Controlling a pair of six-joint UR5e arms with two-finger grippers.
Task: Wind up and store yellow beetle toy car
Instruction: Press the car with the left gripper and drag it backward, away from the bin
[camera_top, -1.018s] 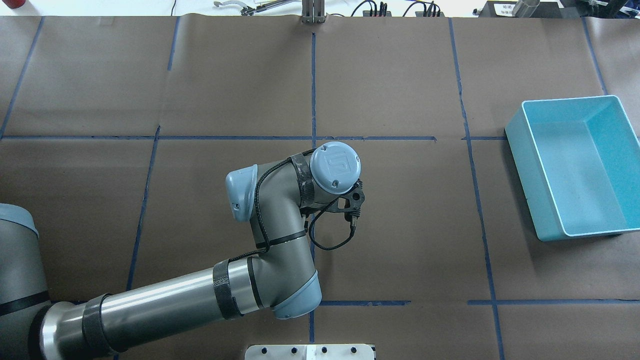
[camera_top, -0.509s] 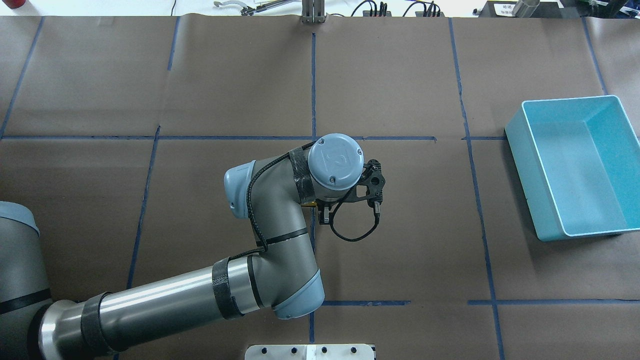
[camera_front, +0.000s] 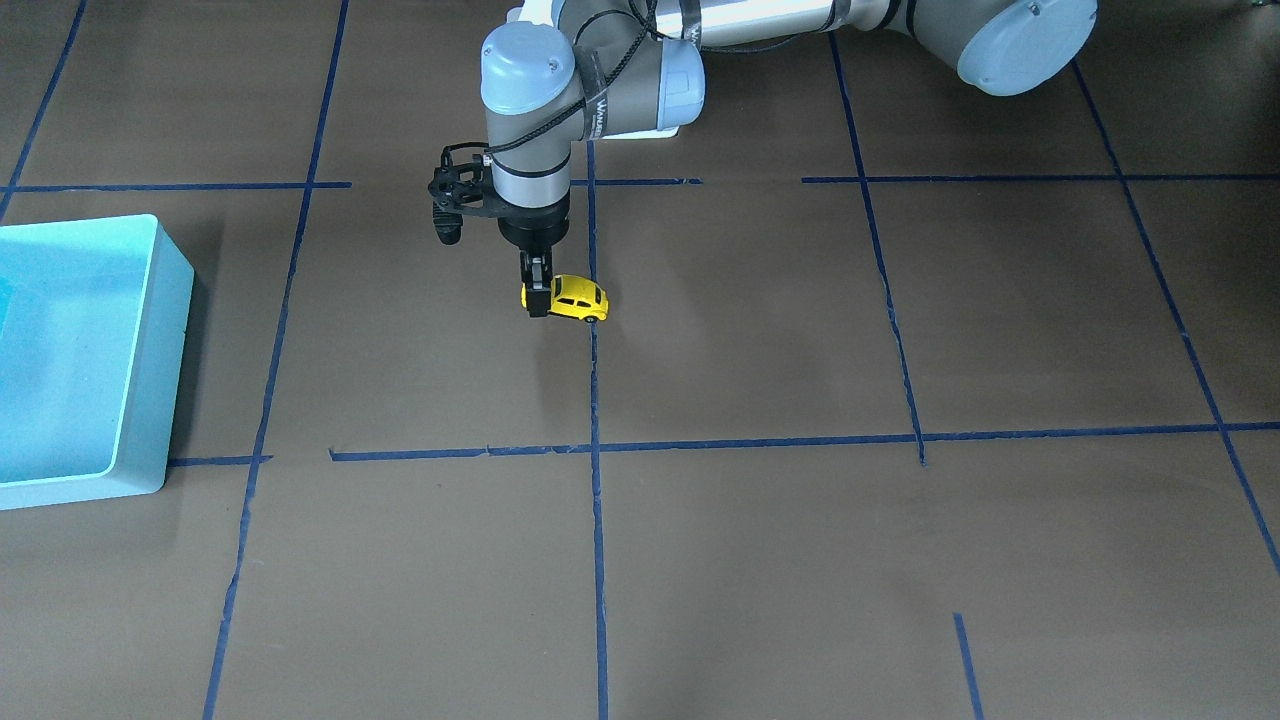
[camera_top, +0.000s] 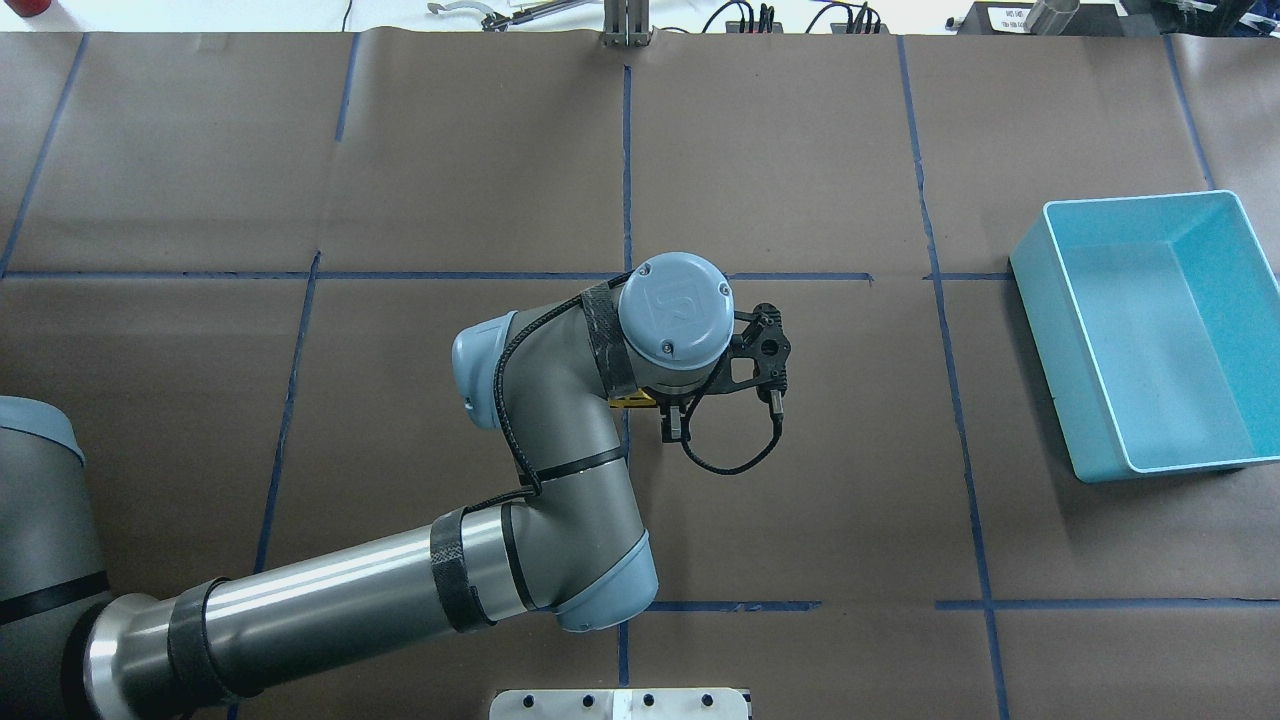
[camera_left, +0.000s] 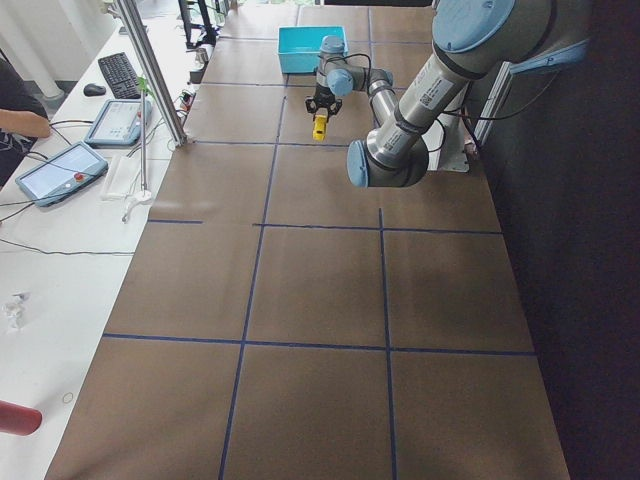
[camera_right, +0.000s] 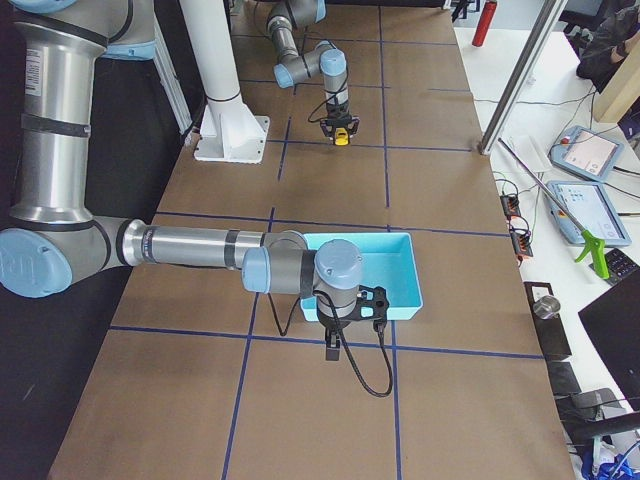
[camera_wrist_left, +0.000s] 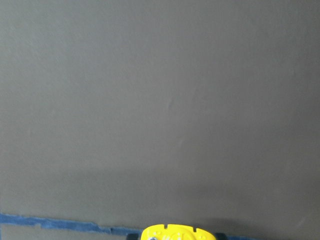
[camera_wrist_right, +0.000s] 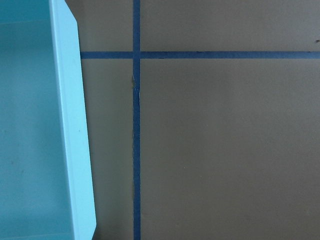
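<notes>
1. Yellow beetle toy car (camera_front: 582, 298) is pinched at one end by the left tool (camera_front: 538, 304), which we see clenched on it, fingers pointing straight down near the middle of the surface (camera_front: 800, 560).
2. The car lies level, its wheels held clear above the brown paper. A blue tape line (camera_front: 596, 400) runs beneath its free end.
3. Well apart, on the robot's right, the teal bin (camera_top: 1150, 340) stands with nothing in it.
4. The right tool (camera_right: 331, 352) hangs just beside that bin, outside its wall. We cannot tell whether it is released or clenched.
5. We judge that, with the car in hand, the winding is either under way or finished, and nothing here settles which. Storing remains to be done: the car must cross to the bin and be let go inside.
6. We count one car, one bin, two arms and two tools.
</notes>
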